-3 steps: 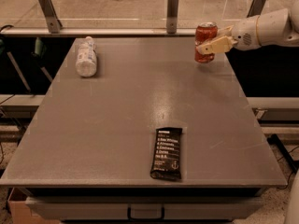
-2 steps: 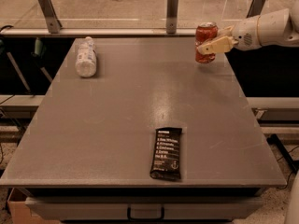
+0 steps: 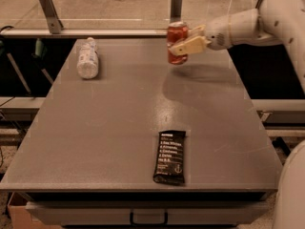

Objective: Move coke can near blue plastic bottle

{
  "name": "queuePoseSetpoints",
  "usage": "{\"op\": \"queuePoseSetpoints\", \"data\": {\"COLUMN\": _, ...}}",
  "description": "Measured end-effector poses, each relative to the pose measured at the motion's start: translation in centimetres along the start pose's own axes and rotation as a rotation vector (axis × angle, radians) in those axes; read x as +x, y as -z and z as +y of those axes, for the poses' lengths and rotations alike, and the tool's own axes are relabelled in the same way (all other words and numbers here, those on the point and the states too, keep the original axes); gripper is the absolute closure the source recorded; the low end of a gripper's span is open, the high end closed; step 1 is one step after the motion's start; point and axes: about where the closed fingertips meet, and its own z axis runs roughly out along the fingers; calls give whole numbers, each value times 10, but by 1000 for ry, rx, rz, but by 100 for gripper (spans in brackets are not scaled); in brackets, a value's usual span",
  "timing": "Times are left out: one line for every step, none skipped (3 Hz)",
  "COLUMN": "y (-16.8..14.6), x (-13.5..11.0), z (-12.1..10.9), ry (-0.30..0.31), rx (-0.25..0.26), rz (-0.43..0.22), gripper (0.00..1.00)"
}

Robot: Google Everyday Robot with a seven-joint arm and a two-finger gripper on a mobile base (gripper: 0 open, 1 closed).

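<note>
From the one camera: my pincer (image 3: 182, 40) is clenched on the coke can (image 3: 175, 34), held upright over the counter's (image 3: 119, 128) far right part. My near finger crosses the can's front, and the other is mostly hidden behind it. The blue plastic bottle (image 3: 88, 58) lies far left, well apart, its label unreadable. A black wrapper (image 3: 170, 156) lies near the front edge. My arm is cut off at the right.

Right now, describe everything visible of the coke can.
The coke can is a small red, metal-looking can with pale markings and a silver top. It is upright, clamped in the gripper, with one cream finger crossing its front. It hangs over the far part of the grey table, seemingly lifted, since its shadow falls apart from its base. Nothing else touches it.
</note>
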Motion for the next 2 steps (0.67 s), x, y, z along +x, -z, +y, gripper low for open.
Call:
{"op": "queuePoseSetpoints", "data": {"y": -41, "x": -44, "z": 14, "ry": 63, "rx": -58, "rz": -78, "gripper": 100}}
{"op": "queuePoseSetpoints", "data": {"y": -80, "x": -67, "z": 30, "ry": 100, "rx": -105, "rz": -122, "gripper": 100}}
